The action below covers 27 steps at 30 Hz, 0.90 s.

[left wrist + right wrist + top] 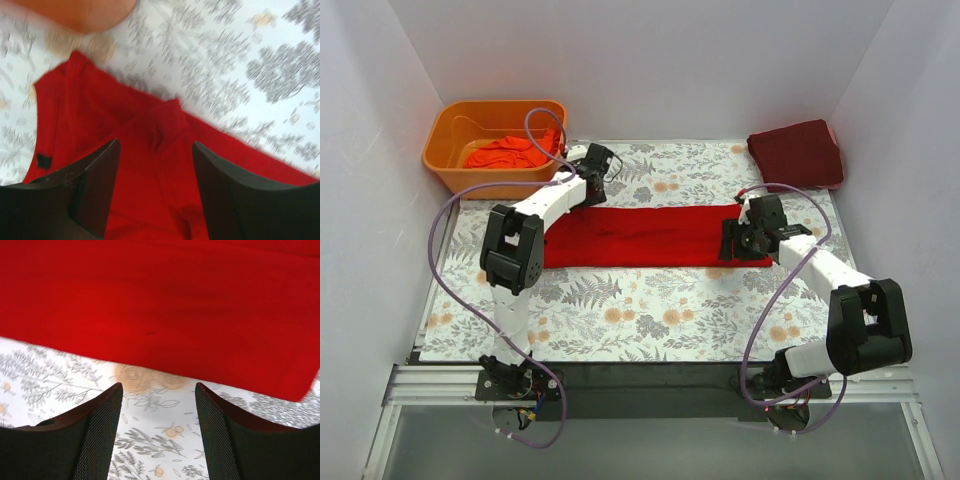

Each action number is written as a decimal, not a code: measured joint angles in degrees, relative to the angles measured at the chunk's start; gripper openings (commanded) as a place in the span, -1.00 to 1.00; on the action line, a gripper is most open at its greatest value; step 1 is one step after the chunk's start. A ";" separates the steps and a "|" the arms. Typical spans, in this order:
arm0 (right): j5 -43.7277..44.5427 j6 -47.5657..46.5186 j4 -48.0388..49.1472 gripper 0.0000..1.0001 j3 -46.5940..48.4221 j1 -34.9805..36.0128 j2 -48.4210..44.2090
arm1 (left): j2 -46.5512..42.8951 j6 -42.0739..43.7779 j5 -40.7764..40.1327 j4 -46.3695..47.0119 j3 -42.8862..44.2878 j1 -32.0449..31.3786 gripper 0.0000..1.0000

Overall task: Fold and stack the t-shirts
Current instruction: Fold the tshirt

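1. Where the two arms are bolted at the near edge, the bench (650, 310) begins, covered in a floral print with ferns and pale orange blooms.
2. Just beyond that bare stretch, the right pincer (732, 240) sits low at the right end of the bright red t-shirt (640, 237). It is released, its fingers (100, 430) spread with nothing between them. From the right wrist, the floral cover lies under the gap and the shirt's near edge runs just past the tips.
3. The bright red t-shirt lies flat as a long band across the middle of the bench, left to right.
4. Farther back, the left pincer (596, 165) hangs over the far left part of that shirt, also released. A small raised crease of red cloth shows below its gap. The left wrist view is blurred, and I cannot tell whether the fingers (102, 175) touch the cloth.
5. At the far left stands an orange tub (448, 128) holding crumpled orange-red t-shirts (508, 153).
6. At the far right corner rests a folded dark maroon t-shirt (798, 153), well apart from the red one.
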 measured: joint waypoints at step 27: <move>-14.60 18.29 16.35 0.72 -18.69 -30.42 -9.27 | -37.07 -23.74 18.25 3.76 -47.36 16.06 0.47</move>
